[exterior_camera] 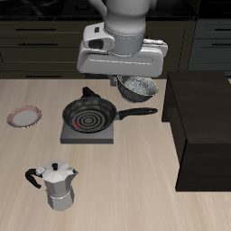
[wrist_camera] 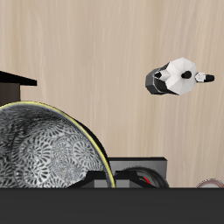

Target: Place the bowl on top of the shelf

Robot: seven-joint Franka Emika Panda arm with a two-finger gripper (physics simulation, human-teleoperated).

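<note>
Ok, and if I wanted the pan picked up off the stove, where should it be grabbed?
Probably the handle: the pan sits flat on the stove, its long thin handle sticking out level toward the shelf. Come straight down, fingers across it. The gripper holds the bowl now.

Silvery speckled bowl (exterior_camera: pixel 138 87) aloft beside dark shelf (exterior_camera: pixel 203 126).
</note>
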